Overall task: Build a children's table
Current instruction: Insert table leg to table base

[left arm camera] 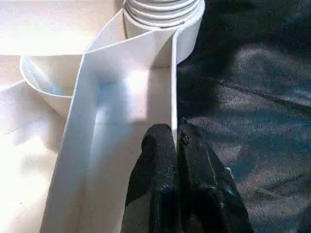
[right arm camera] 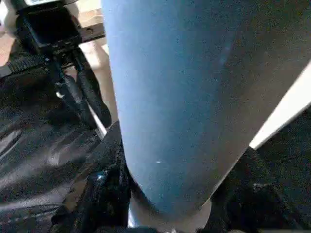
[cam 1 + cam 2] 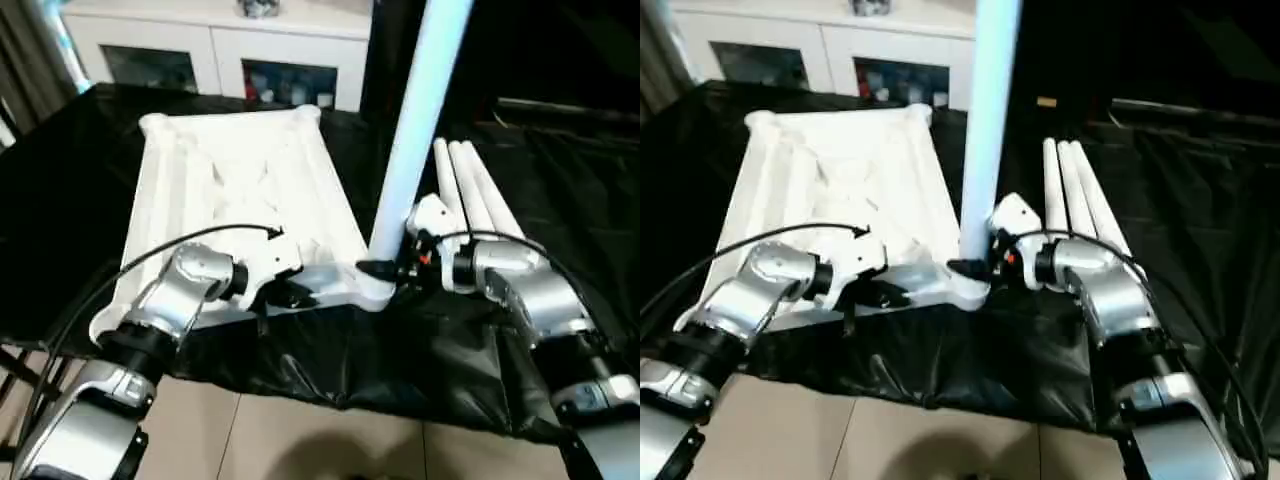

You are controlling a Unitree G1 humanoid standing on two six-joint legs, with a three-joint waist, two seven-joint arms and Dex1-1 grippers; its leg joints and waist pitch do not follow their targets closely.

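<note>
In the left eye view the white plastic tabletop (image 3: 240, 200) lies upside down on the black-draped table (image 3: 60, 210), its ribbed underside glossy, with round sockets at the corners. The left gripper (image 3: 290, 293) pinches the tabletop's near rim. Just beside it, the right gripper (image 3: 385, 270) clasps the base of an upright leg (image 3: 415, 130), a smooth tapered tube standing in the near corner socket. Beyond the right gripper three spare legs (image 3: 470, 190) lie side by side on the crinkled cloth. A white cabinet (image 3: 220, 45) stands behind.

In the left wrist view the black fingers (image 1: 160, 160) press together on the thin rim wall.

In the right wrist view the leg looms close, clasped low down.
</note>
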